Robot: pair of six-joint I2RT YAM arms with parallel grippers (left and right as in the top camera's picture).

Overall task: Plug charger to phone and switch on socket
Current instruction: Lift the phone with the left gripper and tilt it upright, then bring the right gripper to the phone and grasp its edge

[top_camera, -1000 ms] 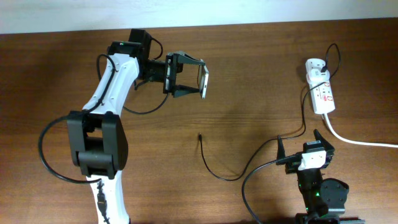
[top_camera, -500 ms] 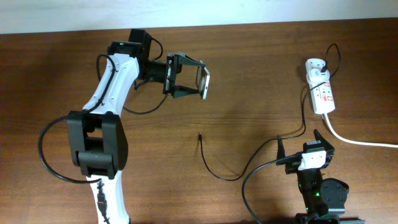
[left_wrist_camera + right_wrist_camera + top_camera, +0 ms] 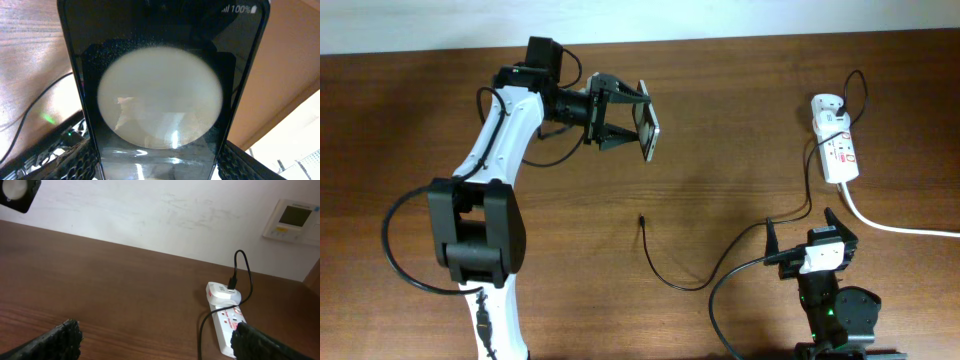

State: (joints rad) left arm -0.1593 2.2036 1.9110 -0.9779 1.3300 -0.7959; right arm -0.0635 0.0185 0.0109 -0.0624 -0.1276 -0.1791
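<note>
My left gripper (image 3: 638,128) is shut on the phone (image 3: 647,130) and holds it above the table at the back left. In the left wrist view the phone (image 3: 160,95) fills the frame between my fingers, glossy black with a large pale round spot. The charger, a thin black cable (image 3: 670,278), lies on the table with its plug tip (image 3: 641,217) in the middle, well below the phone. The socket (image 3: 839,150), a white power strip with an adapter (image 3: 827,108), lies at the right; it also shows in the right wrist view (image 3: 227,327). My right gripper (image 3: 811,229) is open and empty near the front edge.
A thick white cord (image 3: 890,224) runs from the strip off the right edge. The charger cable loops from the adapter past my right gripper. A wall panel (image 3: 292,219) hangs behind the table.
My left gripper has turned the phone and tilted it, shifting slightly toward the back. The right arm, cable and socket have not moved.
</note>
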